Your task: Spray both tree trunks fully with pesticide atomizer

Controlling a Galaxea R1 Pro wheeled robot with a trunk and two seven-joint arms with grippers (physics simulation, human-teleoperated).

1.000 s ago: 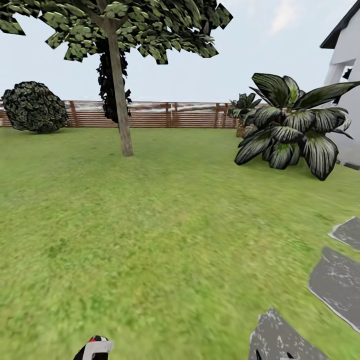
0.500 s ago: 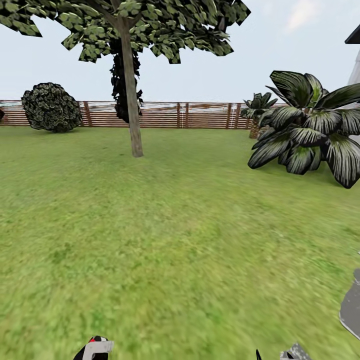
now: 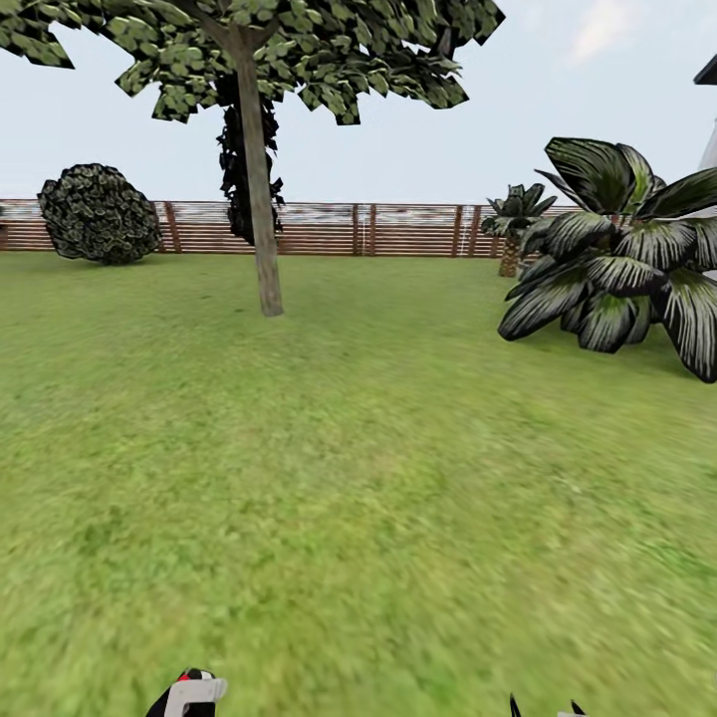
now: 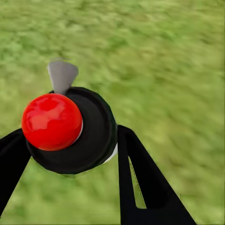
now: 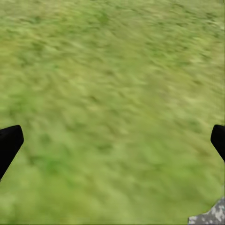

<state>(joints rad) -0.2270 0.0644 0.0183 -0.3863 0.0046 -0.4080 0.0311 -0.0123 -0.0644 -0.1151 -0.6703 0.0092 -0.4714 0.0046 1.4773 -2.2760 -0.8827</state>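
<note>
One tree (image 3: 249,40) stands far ahead on the lawn (image 3: 358,478), left of centre, its bare grey-tan trunk (image 3: 261,219) rising straight to a blocky green canopy. The pesticide atomizer (image 4: 70,126) has a red knob, a black round cap and a grey nozzle. It sits between the black fingers of my left gripper (image 4: 70,136), which is shut on it, over grass. Its top shows at the head view's lower edge as the atomizer (image 3: 191,692). My right gripper (image 5: 113,140) hangs open over grass, and its tips (image 3: 545,711) peek in below.
A dark columnar tree (image 3: 237,169) stands right behind the trunk. A round dark bush (image 3: 98,214) is at far left before the slatted fence (image 3: 398,229). Large striped plants (image 3: 617,269) fill the right. A grey paving slab corner (image 5: 211,216) lies under the right gripper.
The whole head view has shifted as the camera moved: the paving slabs and house have slid out at the right, and the tree sits further right. Both grippers hold their poses.
</note>
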